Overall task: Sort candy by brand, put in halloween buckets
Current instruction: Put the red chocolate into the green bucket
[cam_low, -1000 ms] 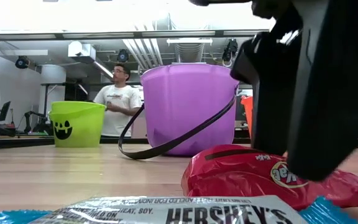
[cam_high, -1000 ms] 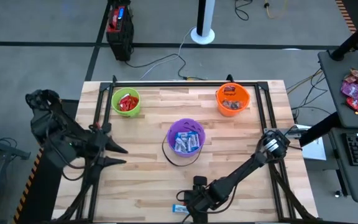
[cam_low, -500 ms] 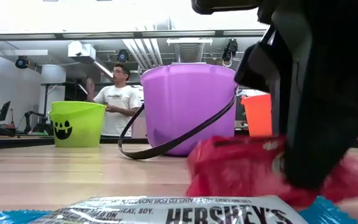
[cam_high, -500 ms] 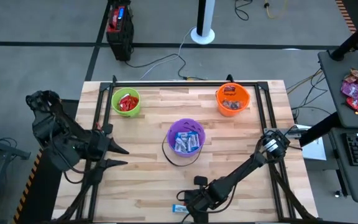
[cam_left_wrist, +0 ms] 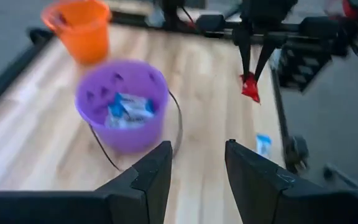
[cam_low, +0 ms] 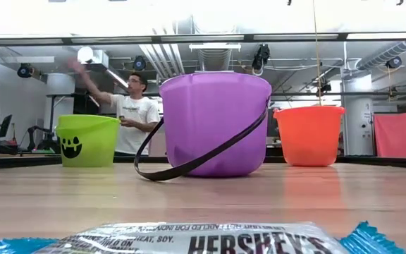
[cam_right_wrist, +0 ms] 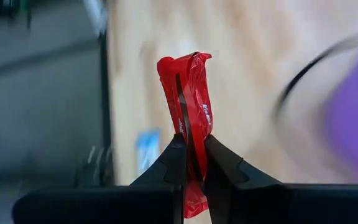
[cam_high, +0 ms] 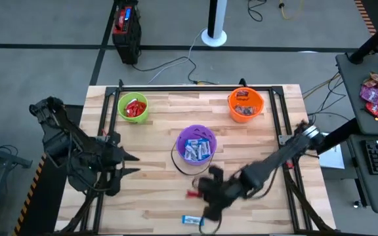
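My right gripper [cam_high: 199, 192] hangs over the table's near middle, shut on a red-wrapped candy [cam_right_wrist: 188, 87]; the left wrist view shows that candy [cam_left_wrist: 250, 88] too. A light blue and white candy [cam_high: 192, 220] lies flat at the near edge, and its wrapper [cam_low: 189, 243] fills the bottom of the low view. The purple bucket [cam_high: 196, 145] stands mid-table with blue candy inside. The green bucket [cam_high: 133, 107] holds red pieces and the orange bucket [cam_high: 245, 103] holds brown ones. My left gripper [cam_high: 135, 164] waits open at the table's left, pointing toward the purple bucket. My right gripper pinches the red candy between its two fingers, at one end of the wrapper [cam_right_wrist: 192, 138]. The wrapper is creased lengthwise and sticks out past the fingertips. Seen from the left wrist, the fingers [cam_left_wrist: 246, 59] point down and the candy hangs below them, clear of the table.
The purple bucket's black handle [cam_high: 184, 169] lies on the wood toward the near side. A black metal frame [cam_high: 107, 131] borders the tabletop. A person [cam_low: 134, 113] stands in the room beyond the table. Bare wood lies between the buckets and the near edge.
My right gripper has shut on the red candy at the near edge and risen with it, going out of the low view and a little toward the far edge. The candy has been lifted clear of the table. The blue candy has stayed where it was.
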